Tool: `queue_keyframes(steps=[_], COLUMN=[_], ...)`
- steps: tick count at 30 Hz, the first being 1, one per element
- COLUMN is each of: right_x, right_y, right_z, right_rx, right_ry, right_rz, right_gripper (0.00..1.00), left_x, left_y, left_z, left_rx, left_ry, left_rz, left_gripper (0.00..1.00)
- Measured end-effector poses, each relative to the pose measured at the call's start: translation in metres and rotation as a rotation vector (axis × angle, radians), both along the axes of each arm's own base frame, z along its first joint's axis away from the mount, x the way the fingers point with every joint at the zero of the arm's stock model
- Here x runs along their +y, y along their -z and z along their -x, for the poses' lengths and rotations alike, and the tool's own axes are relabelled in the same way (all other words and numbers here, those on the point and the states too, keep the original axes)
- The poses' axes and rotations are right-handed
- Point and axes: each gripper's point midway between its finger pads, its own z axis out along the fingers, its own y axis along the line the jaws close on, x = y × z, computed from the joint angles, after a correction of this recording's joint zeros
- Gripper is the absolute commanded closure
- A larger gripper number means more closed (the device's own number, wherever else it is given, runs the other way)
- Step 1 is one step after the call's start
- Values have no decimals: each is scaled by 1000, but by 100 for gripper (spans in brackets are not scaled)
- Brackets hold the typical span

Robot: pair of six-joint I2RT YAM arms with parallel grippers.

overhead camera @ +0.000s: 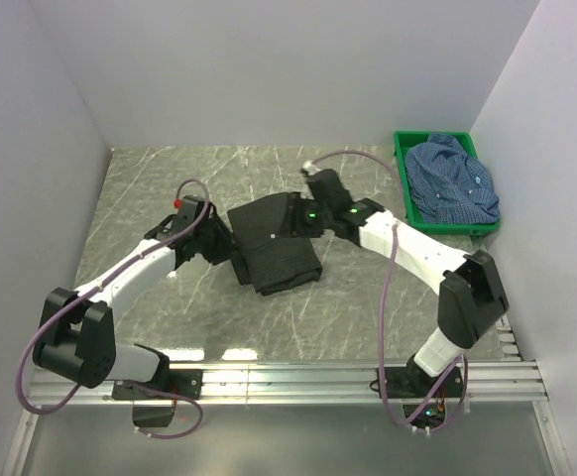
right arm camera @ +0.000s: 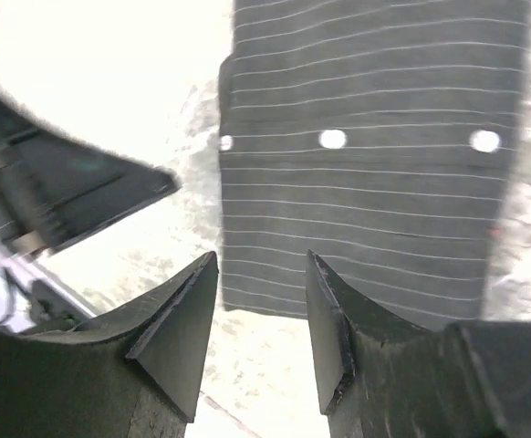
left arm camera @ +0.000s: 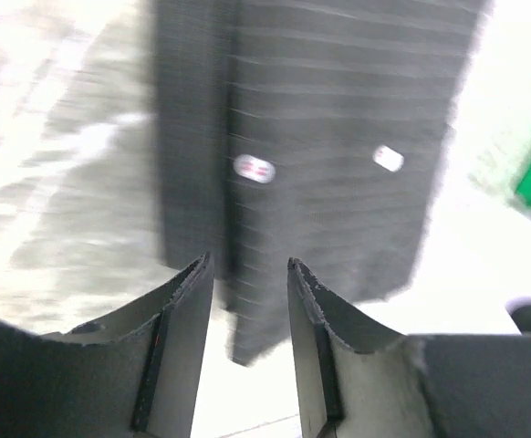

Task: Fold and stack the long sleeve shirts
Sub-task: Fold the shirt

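At the middle of the counter (overhead camera: 170,183), folded into a squat dark slab: black shirt (overhead camera: 274,248), flanked at close quarters by left gripper (overhead camera: 217,241) and right gripper (overhead camera: 303,216). Both shown partly spread in the wrist views, holding nothing, moving well above the cloth. Waiting at far right, heaped loose in a green crate (overhead camera: 400,169): blue shirt (overhead camera: 454,183), not yet folded.

Hazards from here, judged by the layout:
- Catching a fingertip under the top layer on pulling away, and so flipping the fold open.
- Dragging the whole bundle across the smooth surface with any sideways brush.
- Knocking one arm against the other, with so little room between them over the bundle.
- Further on, hooking a sleeve or collar on the crate's hard rim while lifting the blue heap out, leaving it half in, half out.
- Stacking onto an uneven fold, likely to end in a lopsided pile.

Soft, limp woven fabric, black with fine pale pinstripes, dotted with small white buttons (right arm camera: 332,139) in a row. Lower edge slightly uneven, layers peeking out at one corner. Blue one finely checked and crumpled.

Crate of rigid moulded plastic, rectangular and straight-walled. Fingers (left arm camera: 179,319) matt black, wedge-shaped, nicked along the inner edges. Counter grey, veined like stone, faintly glossy.
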Motion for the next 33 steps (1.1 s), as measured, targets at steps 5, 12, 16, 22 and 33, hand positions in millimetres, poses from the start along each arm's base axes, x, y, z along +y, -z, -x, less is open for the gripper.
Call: queue_keyframes(steps=[5,12,16,22,33], right_x=[-46,-52,-57,-60,-55], right_y=[34,61,67,70,67], right_z=[3,27,30,37,41], right_rx=[110,219,230,229,247], right_ry=[60,12,-2,-17,-50], right_rz=[-103,-242,-256,-279,-321], right_gripper=[49,49,49,50,50], left_x=[-58,-111,-109,-108,-107], left_y=[-31,2,27,30,35], left_z=[9,32,41,45,47], left_rx=[-54,50,118,112,111], left_ry=[166,359,383,411,438], left_rz=[62,87,72,56,37], left_gripper=[63,74,73,73,74])
